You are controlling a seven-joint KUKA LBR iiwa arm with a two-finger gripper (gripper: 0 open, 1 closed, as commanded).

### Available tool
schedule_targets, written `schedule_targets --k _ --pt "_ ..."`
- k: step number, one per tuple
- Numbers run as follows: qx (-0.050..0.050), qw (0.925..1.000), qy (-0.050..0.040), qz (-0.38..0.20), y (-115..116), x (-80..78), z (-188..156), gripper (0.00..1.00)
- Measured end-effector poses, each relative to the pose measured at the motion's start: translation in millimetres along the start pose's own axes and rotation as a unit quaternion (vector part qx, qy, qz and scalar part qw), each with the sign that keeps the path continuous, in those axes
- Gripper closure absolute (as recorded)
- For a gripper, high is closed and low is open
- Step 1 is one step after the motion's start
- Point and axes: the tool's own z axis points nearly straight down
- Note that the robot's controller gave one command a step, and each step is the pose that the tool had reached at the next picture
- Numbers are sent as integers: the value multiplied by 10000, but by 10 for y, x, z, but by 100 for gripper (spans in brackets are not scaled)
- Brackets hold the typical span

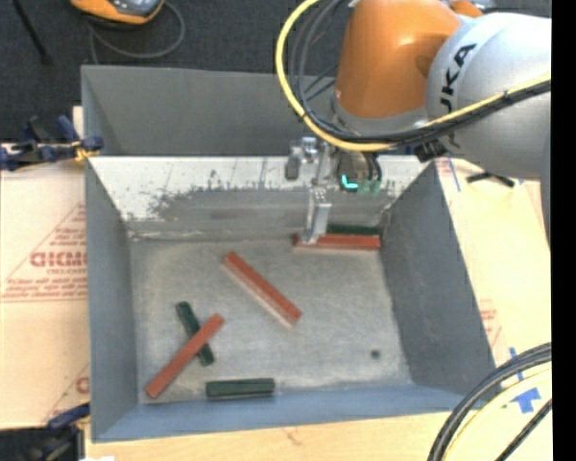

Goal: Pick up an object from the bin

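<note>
The arm (499, 75) enters from the right, its orange cover (394, 46) above the bin's (110, 286) far wall. The gripper (315, 230) hangs straight down, near vertical, close to that wall. Whether it is spread or closed cannot be told. Its tip stands at the left end of a red-brown bar (346, 242) lying flat along the far wall, right of centre; contact cannot be confirmed. A dark green bar (353, 229) lies just behind that bar. Well apart, a second red-brown bar (261, 288) lies diagonally mid-floor. Near the front left, a third red-brown bar (184, 355) crosses a short green bar (194, 332).
</note>
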Motion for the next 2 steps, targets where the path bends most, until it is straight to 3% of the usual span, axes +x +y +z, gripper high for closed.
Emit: schedule_targets --k 1,2 --pt "-10 9974 19 724 352 573 1418 0" --pt "2 9985 -33 551 241 374 1773 0"
